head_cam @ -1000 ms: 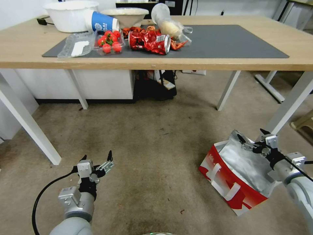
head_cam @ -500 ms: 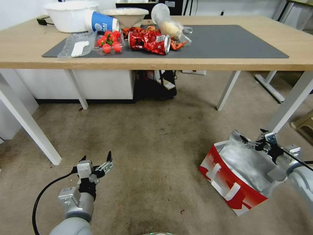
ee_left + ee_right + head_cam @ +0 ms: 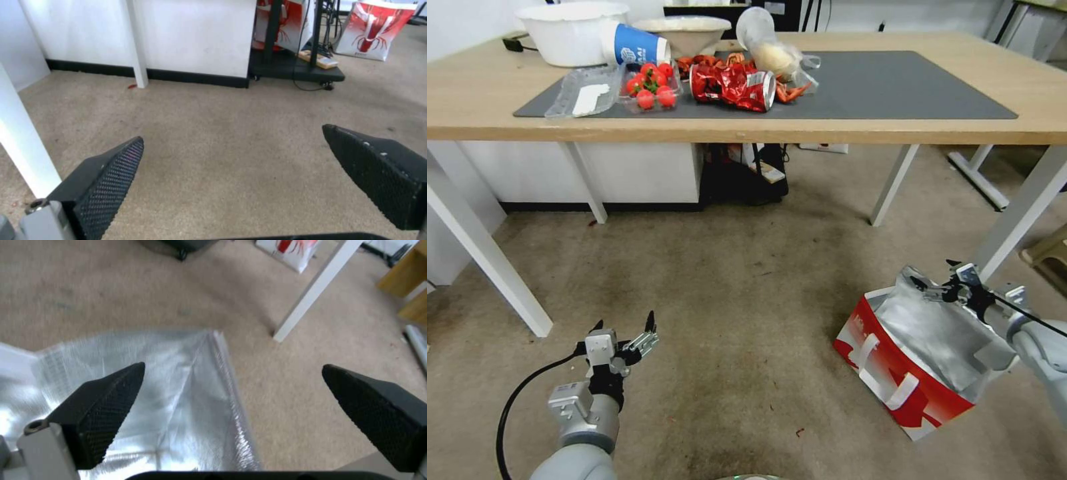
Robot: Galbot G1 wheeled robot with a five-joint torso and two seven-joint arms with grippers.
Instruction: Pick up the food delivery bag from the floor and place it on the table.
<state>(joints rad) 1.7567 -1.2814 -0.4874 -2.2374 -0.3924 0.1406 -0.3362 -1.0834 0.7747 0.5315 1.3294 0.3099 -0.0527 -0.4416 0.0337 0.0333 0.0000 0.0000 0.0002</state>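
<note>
Head view showed the food delivery bag (image 3: 917,360) on the floor (image 3: 740,300) beside the table (image 3: 467,100) leg, mouth upward, long axis diagonal. Right gripper (image 3: 937,283), jaws apart, straddled its foil rim; left gripper (image 3: 624,327) hung open. Light, crushable paper probably; the white handles looked safest.

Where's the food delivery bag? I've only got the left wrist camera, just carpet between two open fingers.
Observer: The food delivery bag stands open on the floor at the robot's right, beside a white table leg.
Operator: Is the right gripper on it?
Observer: The right gripper is open at the bag's far foil rim, one finger over the lining and the other over carpet. It grips nothing.
Operator: And the handles?
Observer: Both white handles lie against the near red side, apart from the gripper.
</note>
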